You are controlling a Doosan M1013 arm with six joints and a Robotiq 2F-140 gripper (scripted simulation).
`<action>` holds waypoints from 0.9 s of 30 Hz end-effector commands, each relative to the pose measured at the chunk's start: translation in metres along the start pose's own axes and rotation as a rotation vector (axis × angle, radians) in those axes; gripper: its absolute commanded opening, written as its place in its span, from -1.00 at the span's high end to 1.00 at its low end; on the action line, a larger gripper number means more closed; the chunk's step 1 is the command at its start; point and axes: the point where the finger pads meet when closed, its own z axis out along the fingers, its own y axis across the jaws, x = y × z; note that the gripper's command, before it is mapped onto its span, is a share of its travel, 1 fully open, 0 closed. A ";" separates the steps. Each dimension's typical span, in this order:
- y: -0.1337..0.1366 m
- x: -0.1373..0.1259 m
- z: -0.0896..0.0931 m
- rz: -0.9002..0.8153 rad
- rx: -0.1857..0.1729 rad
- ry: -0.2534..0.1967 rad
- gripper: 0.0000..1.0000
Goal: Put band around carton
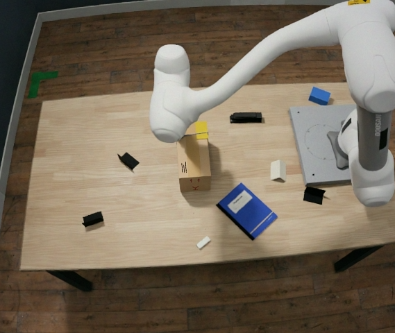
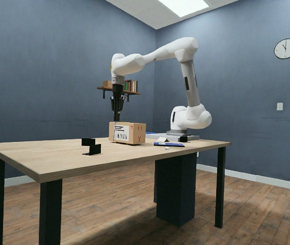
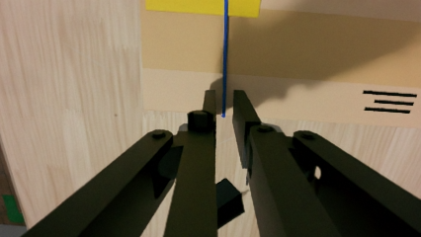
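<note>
The carton (image 1: 195, 184) (image 2: 139, 131) (image 3: 183, 39) stands flat on the table and looks level. The yellow corner guard (image 1: 201, 130) (image 3: 198, 6) sits over one long top edge, nearly flush with the carton's far end. The thin blue band (image 1: 201, 134) (image 2: 114, 131) (image 3: 225, 59) crosses the guard and the carton top, nearly parallel to that end, and goes down the labelled side. My gripper (image 2: 116, 120) (image 3: 223, 107) points down by the top edge opposite the guard. Its fingers are a narrow gap apart with the band in line between them, not gripped. The arm hides it in the top view.
A blue notebook (image 1: 262, 211) lies near the carton's front right. Black angle pieces (image 1: 129, 161) (image 1: 92, 218) (image 1: 314, 195), a black stapler-like object (image 1: 246, 117), a cream angle piece (image 1: 278, 170), a white block (image 1: 203, 242) and a blue block (image 1: 319, 95) lie around.
</note>
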 end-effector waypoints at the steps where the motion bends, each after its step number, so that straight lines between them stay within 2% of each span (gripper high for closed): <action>1: 0.000 0.000 0.000 0.000 0.000 -0.002 0.63; 27: 0.000 0.000 0.003 0.000 0.000 -0.002 0.63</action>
